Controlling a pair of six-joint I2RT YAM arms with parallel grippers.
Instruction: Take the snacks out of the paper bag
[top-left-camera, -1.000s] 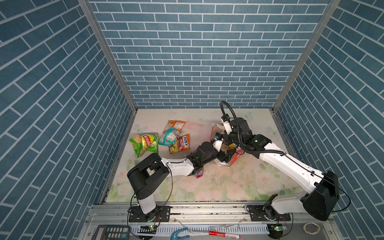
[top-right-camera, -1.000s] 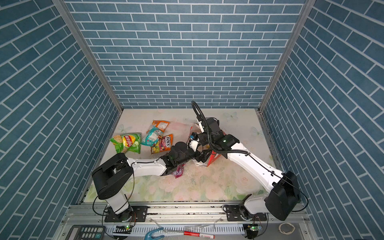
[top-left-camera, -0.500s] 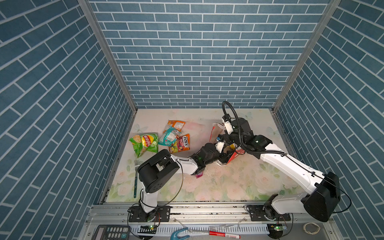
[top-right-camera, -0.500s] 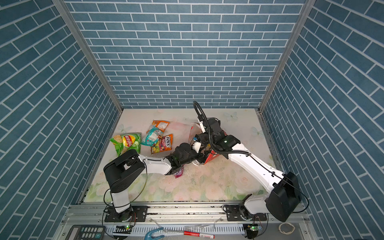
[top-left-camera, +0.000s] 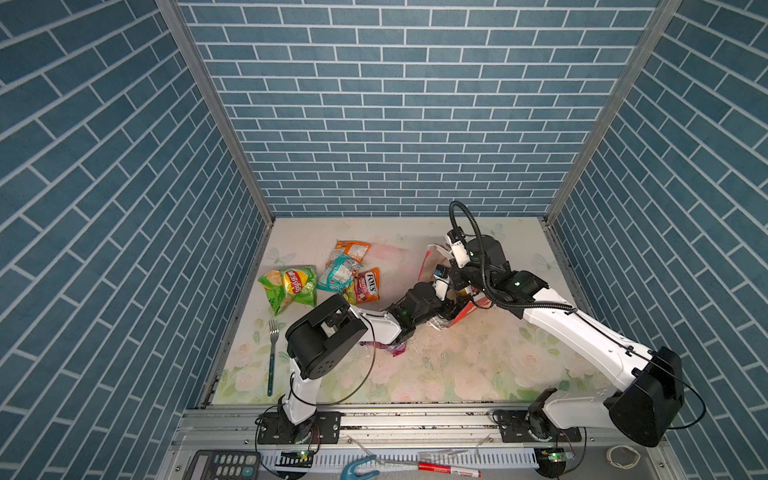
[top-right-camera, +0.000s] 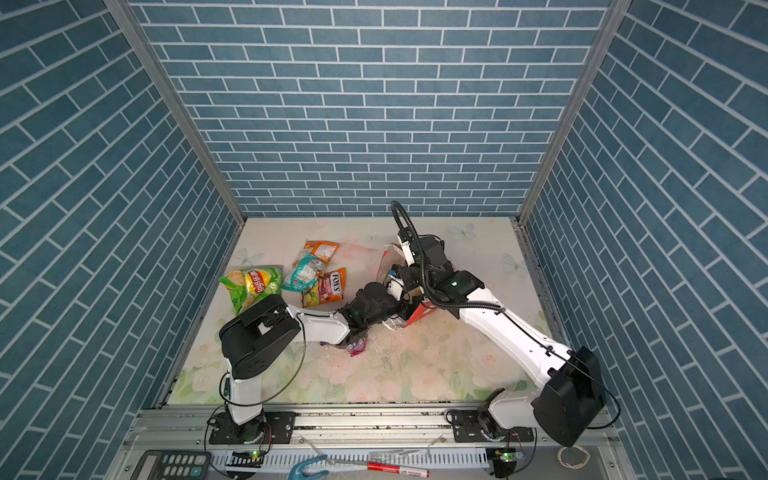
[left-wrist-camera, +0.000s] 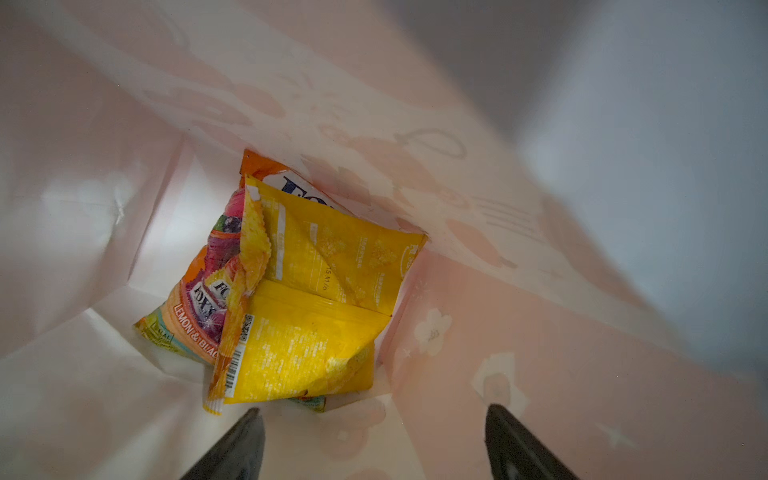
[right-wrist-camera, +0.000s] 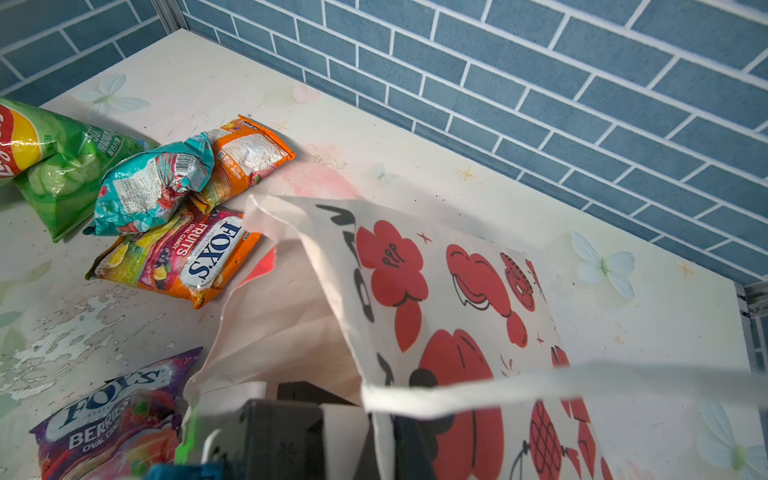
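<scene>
My left gripper (left-wrist-camera: 374, 451) has gone deeper into the paper bag (left-wrist-camera: 540, 332), jaws apart and empty. The yellow packet (left-wrist-camera: 307, 332) is just ahead, over a FOX'S bag (left-wrist-camera: 199, 291). My right gripper (right-wrist-camera: 363, 422) is clamped on the bag rim, so at least two snacks are still inside.

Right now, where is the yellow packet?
In the left wrist view the yellow packet lies at the bottom of the paper bag, overlapping the orange FOX'S packet, just ahead of the open left gripper.
</scene>
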